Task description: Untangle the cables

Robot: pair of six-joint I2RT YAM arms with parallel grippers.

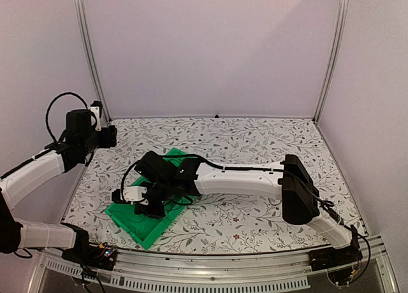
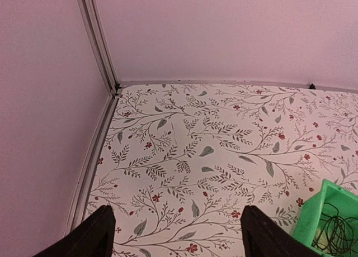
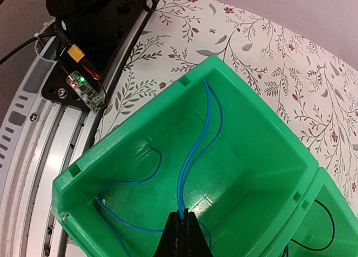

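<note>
Right gripper (image 3: 183,217) pinched tight on the blue cable (image 3: 194,148) well above the floor of a green bin (image 3: 254,100), its loops trailing across the bin floor, black cables (image 2: 334,228) coiled in a second green bin (image 2: 311,209), left gripper (image 2: 176,218) spread wide above the floral table (image 2: 212,151)

Both arms: white shell segments between black joint housings. Left arm (image 1: 32,175): thin black cable (image 1: 62,94) arcs above the wrist block. Right arm (image 1: 239,178): second black cable (image 1: 245,169) runs along the white forearm; boxy black elbow housing (image 1: 296,190). Left hand (image 2: 176,212): two dull black fingers (image 2: 98,234). Right hand (image 3: 182,219): black tapered fingers. Left base plate (image 3: 59,84): black, silver screws, green light, yellow plug (image 3: 74,55).
</note>
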